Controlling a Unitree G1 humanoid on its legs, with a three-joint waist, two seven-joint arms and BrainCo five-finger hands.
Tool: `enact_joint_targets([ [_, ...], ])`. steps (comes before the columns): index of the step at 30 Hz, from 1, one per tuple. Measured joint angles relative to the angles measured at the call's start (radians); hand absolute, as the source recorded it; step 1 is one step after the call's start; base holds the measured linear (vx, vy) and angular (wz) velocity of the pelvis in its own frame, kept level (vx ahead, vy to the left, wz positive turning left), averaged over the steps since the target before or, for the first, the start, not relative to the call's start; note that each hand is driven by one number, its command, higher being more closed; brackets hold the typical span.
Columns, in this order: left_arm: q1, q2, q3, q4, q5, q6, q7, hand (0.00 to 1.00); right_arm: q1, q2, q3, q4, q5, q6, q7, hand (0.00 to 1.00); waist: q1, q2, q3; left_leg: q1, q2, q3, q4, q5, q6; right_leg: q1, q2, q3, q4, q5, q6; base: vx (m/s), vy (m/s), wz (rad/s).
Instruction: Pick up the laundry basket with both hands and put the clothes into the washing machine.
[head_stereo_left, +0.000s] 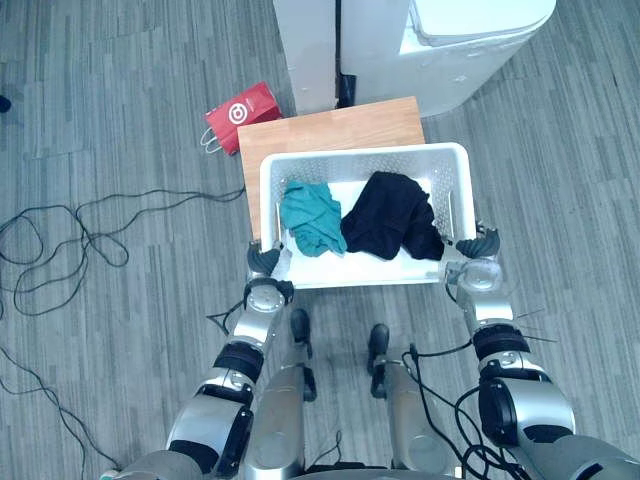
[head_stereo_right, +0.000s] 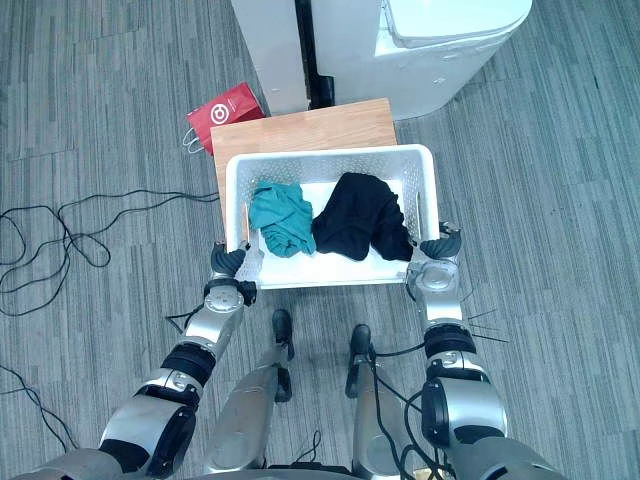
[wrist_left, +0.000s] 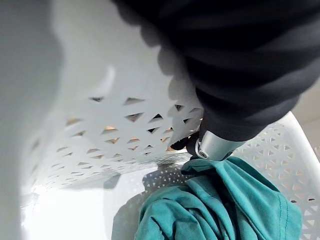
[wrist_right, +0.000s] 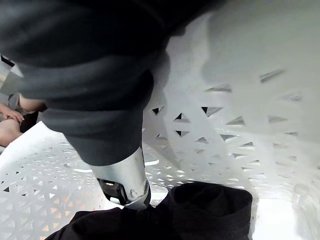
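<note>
White perforated plastic: we counted one laundry basket (head_stereo_left: 365, 153), open at the top, directly in front of the robot. Two garments lay inside it: one teal garment (head_stereo_left: 312, 217) bunched on the left half, and one black garment (head_stereo_left: 392, 215) heaped on the right half. The two touched at the middle of the basket.

We logged two hands on the basket, one at each short end, near the corners closest to the robot. The left hand (head_stereo_left: 264, 259) was clamped on the left end. In its wrist view, silver of that hand hooked over the wall to the inside and touched the teal garment. The right hand (head_stereo_left: 479, 243) was still closing on the right end, and its silver tip met the black garment.

The far part of the basket overlapped one wooden worktop (head_stereo_left: 330, 127). We could not tell whether the basket rested on it or hung clear.

One white washing machine (head_stereo_left: 470, 40) stood beyond the worktop, to the right. One red bag (head_stereo_left: 243, 113) sat on the grey plank floor (head_stereo_left: 120, 100), just beside the worktop's far left corner.
</note>
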Motion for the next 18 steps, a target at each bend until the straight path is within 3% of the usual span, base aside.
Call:
enact_joint_targets([
  [6, 0.009, 0.000, -0.003, -0.037, -0.003, 0.007, 0.001, 1.00, 0.040, -0.001, 0.040, -0.087, 0.037, 0.001, -0.004, 1.00, 0.001, 0.001, 0.005, -0.001, 0.000, 0.003, -0.005, 0.000, 0.000, -0.004, -0.001, 0.001, 0.000, -0.001, 0.000, 0.01, 0.000, 0.00],
  [11, 0.196, 0.004, -0.032, -0.272, -0.004, 0.009, -0.002, 1.00, 0.320, 0.049, 0.081, -0.457, 0.039, 0.003, -0.048, 1.00, 0.005, 0.001, 0.006, 0.032, 0.004, 0.019, 0.008, -0.010, -0.009, 0.029, 0.000, 0.010, 0.000, -0.010, 0.001, 0.09, -0.012, -0.03],
  [18, 0.489, 0.007, -0.051, -0.558, -0.004, -0.001, -0.037, 1.00, 0.604, 0.109, 0.118, -0.742, 0.017, -0.034, -0.028, 1.00, -0.003, -0.003, -0.010, 0.078, 0.051, 0.056, 0.222, -0.182, -0.017, 0.146, 0.040, 0.080, -0.021, -0.036, 0.005, 0.04, 0.013, -0.33],
])
